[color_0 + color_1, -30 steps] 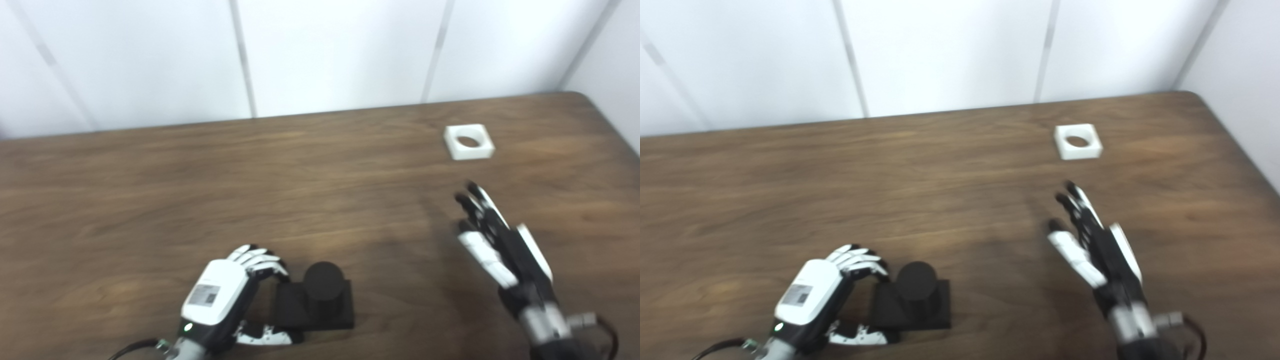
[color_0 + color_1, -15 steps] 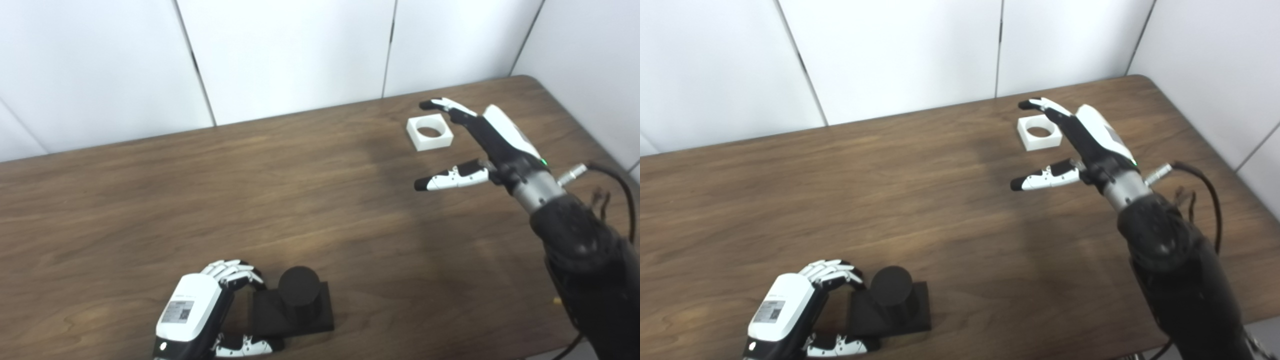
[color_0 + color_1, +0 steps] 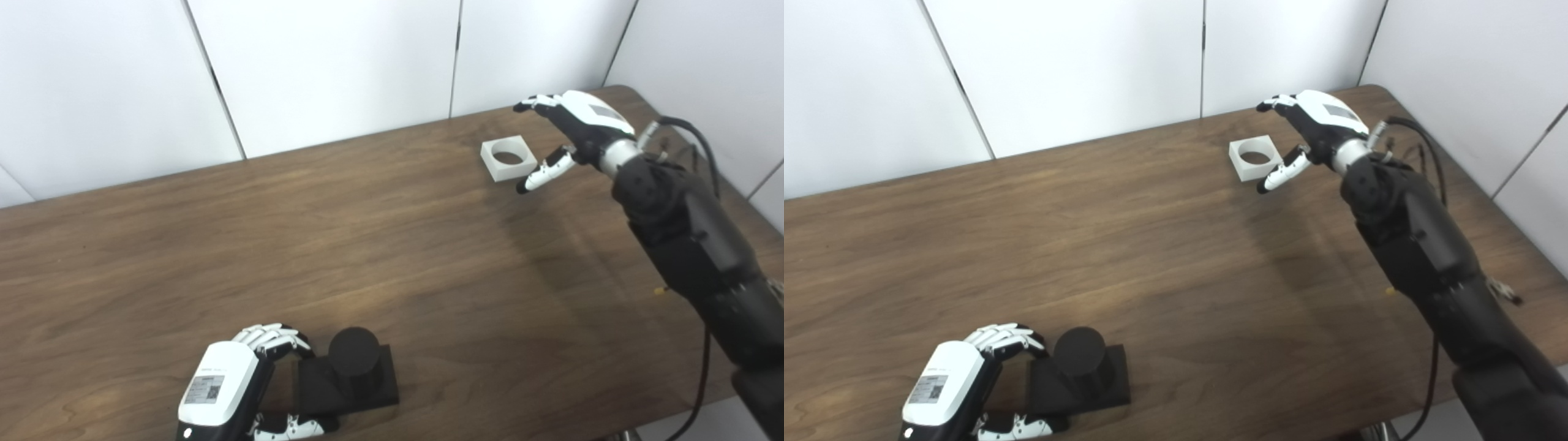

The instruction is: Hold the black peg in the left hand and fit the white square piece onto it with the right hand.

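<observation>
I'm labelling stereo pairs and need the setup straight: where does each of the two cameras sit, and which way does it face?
Left eye view: on the head, looking down and forward over the wooden table; shows the left hand curled at the black peg and the right hand open beside the white square piece.
Right eye view: a little to the right, facing the same way; the same hands and both arms rising from the bottom edge.
Shared: the whole scene, shifted slightly leftward in the right eye view.

black peg [image 3: 354, 361] upright near edge, white square piece [image 3: 508, 158] flat — far corner
</observation>
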Controlling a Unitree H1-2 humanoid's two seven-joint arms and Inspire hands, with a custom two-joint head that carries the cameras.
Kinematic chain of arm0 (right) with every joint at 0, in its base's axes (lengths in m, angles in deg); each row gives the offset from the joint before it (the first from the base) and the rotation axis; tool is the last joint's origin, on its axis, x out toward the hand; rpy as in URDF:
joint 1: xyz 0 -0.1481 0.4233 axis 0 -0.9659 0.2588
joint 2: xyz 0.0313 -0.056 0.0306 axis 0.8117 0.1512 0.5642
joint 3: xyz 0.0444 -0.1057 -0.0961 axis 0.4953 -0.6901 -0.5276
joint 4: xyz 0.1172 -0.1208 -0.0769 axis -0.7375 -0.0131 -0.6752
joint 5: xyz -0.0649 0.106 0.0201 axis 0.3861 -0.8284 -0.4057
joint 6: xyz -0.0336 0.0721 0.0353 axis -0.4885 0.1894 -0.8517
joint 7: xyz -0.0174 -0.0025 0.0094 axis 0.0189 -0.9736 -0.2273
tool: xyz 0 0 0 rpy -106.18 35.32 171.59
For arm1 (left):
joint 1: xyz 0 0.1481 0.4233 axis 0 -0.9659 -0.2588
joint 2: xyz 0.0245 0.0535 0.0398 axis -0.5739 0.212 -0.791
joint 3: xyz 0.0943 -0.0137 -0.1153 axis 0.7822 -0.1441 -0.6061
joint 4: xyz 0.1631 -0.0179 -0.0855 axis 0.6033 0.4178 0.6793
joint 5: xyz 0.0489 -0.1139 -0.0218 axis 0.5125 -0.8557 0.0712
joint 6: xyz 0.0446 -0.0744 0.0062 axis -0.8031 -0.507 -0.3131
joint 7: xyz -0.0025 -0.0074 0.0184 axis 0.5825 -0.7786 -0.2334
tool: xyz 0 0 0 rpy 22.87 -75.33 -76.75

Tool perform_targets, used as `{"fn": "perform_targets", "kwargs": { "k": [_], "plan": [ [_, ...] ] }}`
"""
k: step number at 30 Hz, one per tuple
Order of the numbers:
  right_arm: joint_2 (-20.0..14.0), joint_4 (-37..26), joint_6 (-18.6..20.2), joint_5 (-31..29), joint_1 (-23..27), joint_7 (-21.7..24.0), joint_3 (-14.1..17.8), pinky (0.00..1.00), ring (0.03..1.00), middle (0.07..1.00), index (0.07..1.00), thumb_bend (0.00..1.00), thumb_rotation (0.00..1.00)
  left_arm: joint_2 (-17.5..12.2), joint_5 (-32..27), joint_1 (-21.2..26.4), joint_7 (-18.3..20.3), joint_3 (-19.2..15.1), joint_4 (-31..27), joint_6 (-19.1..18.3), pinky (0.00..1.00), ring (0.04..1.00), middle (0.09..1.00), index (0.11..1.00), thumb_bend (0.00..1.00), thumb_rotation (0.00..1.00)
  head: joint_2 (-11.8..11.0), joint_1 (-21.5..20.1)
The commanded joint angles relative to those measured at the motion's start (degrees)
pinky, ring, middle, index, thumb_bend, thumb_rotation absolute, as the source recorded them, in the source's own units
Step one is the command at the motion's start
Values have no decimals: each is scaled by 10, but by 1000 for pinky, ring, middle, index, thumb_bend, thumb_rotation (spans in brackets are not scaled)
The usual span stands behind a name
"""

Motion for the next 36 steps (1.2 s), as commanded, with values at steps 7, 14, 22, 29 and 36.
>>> {"fn": "perform_targets", "kwargs": {
  "k": [7, 14, 22, 29, 36],
  "plan": [
    [-33, 95, -42, 56, 96, -14, -70, 1000, 1000, 962, 894, 880, 188, -13, 10, -4, 12, -12, 21, -4, 801, 784, 725, 485, 522, 48, -5, -2],
    [-25, 170, -59, 62, 144, -19, -100, 996, 1000, 962, 888, 899, 196, -12, 11, -9, 10, -18, 22, 2, 803, 785, 726, 485, 522, 48, -3, -2],
    [-23, 203, -59, 80, 171, -18, -136, 972, 989, 947, 867, 882, 192, -8, 14, -11, 10, -18, 18, 2, 802, 783, 722, 485, 522, 48, -2, 2],
    [-15, 213, -51, 88, 164, -23, -141, 944, 964, 928, 855, 874, 192, -5, 13, -14, 18, -19, 8, -2, 812, 788, 725, 485, 522, 48, 0, 4],
    [-8, 211, -46, 86, 153, -28, -137, 904, 953, 918, 805, 863, 187, -2, 14, -16, 32, -22, -1, -7, 810, 788, 726, 485, 522, 48, 3, 10]
  ]
}}
